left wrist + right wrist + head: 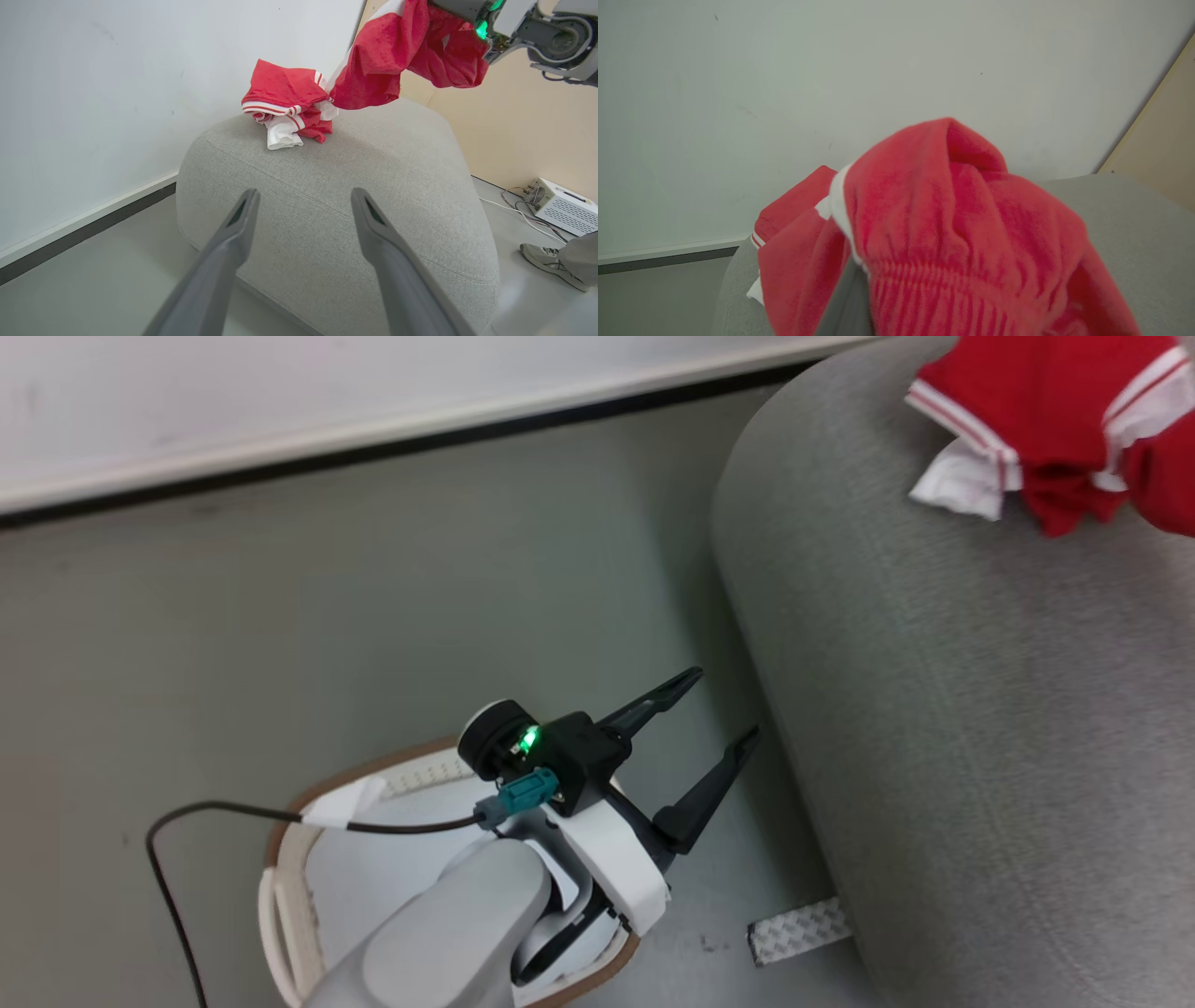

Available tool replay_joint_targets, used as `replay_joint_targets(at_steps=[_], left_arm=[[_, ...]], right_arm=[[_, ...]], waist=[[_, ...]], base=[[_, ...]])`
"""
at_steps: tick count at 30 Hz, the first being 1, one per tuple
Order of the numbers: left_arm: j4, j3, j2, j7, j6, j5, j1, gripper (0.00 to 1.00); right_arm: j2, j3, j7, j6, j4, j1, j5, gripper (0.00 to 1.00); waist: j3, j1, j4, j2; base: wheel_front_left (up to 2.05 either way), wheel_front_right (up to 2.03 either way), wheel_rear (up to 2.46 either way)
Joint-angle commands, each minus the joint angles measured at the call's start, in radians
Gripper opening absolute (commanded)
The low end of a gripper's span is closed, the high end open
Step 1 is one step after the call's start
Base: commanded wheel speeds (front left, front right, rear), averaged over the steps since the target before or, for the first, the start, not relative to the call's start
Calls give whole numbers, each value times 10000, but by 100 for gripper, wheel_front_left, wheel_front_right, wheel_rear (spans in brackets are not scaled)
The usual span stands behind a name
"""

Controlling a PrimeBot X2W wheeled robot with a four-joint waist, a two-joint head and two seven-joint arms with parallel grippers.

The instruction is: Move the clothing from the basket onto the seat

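Observation:
A red garment with white striped trim [1046,420] lies crumpled at the far end of the grey seat [943,709]. In the left wrist view the same garment [285,98] rests on the seat [355,186], and a second piece of red clothing [402,51] hangs above it from my right arm's wrist [551,32]. That cloth [952,233] drapes over my right gripper, which is shut on it; one grey finger [845,308] peeks out. My left gripper [724,707] [303,193] is open and holds nothing, between the off-white basket [289,896] and the seat.
A white wall with a dark skirting strip [373,443] runs behind the grey floor. A silvery patterned metal plate [798,929] lies at the seat's base. Beyond the seat stand a white box with cables [565,210] and a person's shoe [546,263].

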State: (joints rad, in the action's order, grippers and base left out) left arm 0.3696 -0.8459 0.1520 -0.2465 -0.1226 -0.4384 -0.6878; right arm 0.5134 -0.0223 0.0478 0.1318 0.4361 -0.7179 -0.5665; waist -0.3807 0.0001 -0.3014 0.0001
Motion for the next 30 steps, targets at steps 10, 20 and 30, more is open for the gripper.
replay_joint_targets(at_steps=[10,20,30], left_arm=[[-149,-6,124,39,87,211,-512,100],[10,102,143,-66,182,67,-460,100],[328,136,87,-147,178,-147,-47,100]], right_arm=[[808,-948,-2696,-24,4236,-2267,-265,4],[609,-1645,-4800,-23,6157,-3017,-582,46],[653,-2440,-5214,-24,6151,-2675,-813,100]], waist=[[-1466,-1,1057,-1],[-1419,-1,1253,-1],[-260,-1,1002,-1]], base=[[0,0,0],[0,0,0],[0,0,0]])
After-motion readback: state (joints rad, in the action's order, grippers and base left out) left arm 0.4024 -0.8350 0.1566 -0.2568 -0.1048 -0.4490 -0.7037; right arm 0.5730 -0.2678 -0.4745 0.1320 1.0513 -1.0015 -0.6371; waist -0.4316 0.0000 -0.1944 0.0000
